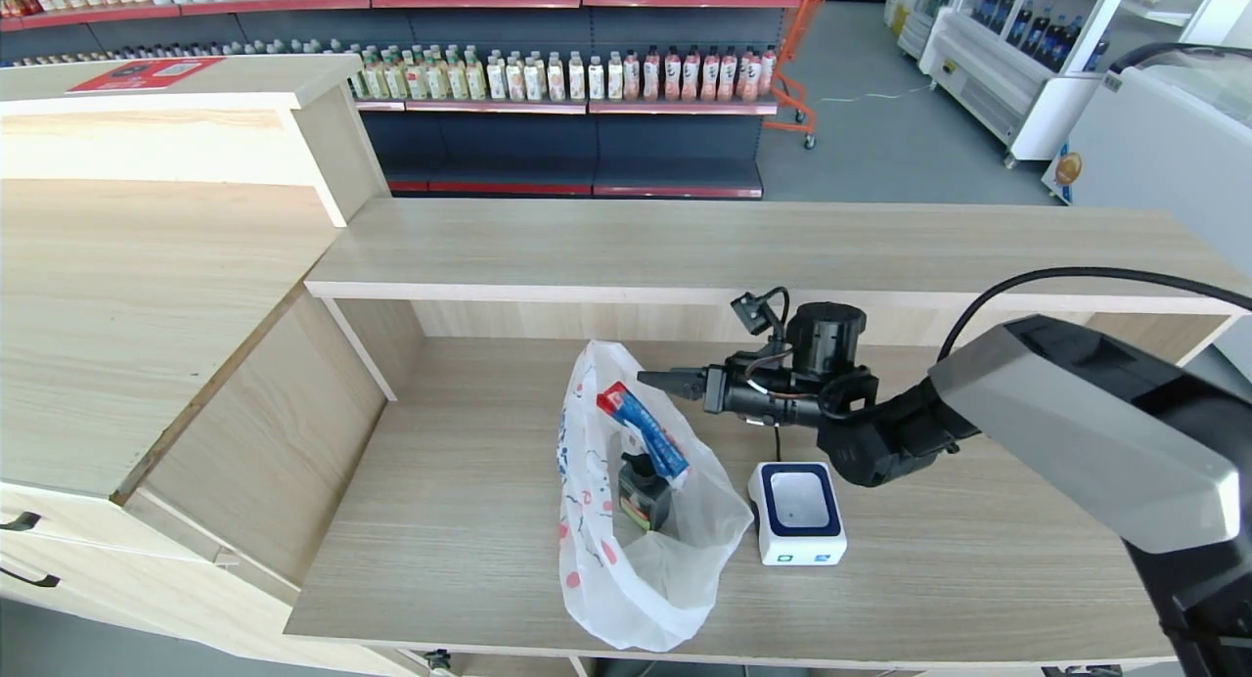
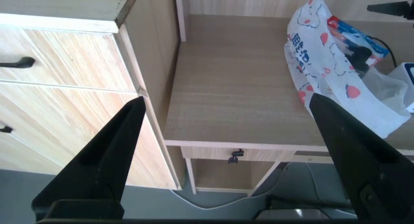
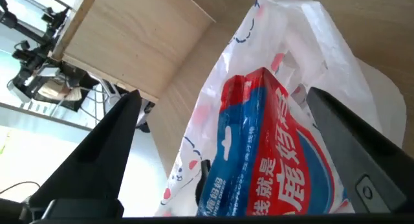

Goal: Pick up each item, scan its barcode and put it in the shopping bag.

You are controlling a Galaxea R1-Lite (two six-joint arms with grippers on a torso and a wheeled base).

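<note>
A white plastic shopping bag [image 1: 626, 560] with red and blue prints lies open on the wooden counter [image 1: 469, 520]. Inside it are a red and blue box [image 1: 644, 428] and a dark bottle [image 1: 644, 493]. My right gripper [image 1: 657, 379] hangs open just above the bag's mouth, holding nothing. From the right wrist, the box [image 3: 272, 146] and the bag [image 3: 291, 30] lie below the right gripper [image 3: 224, 98]. A white scanner [image 1: 797, 513] with a blue frame stands right of the bag. My left gripper [image 2: 226, 101] is open, high off the counter's front left, with the bag [image 2: 323, 56] beyond.
A raised ledge [image 1: 743, 247] runs along the counter's back and a taller wooden unit [image 1: 147, 295] walls its left side. Drawers with black handles [image 2: 19, 62] sit below that unit. Store shelves of bottles [image 1: 567, 75] and freezers [image 1: 1154, 129] stand behind.
</note>
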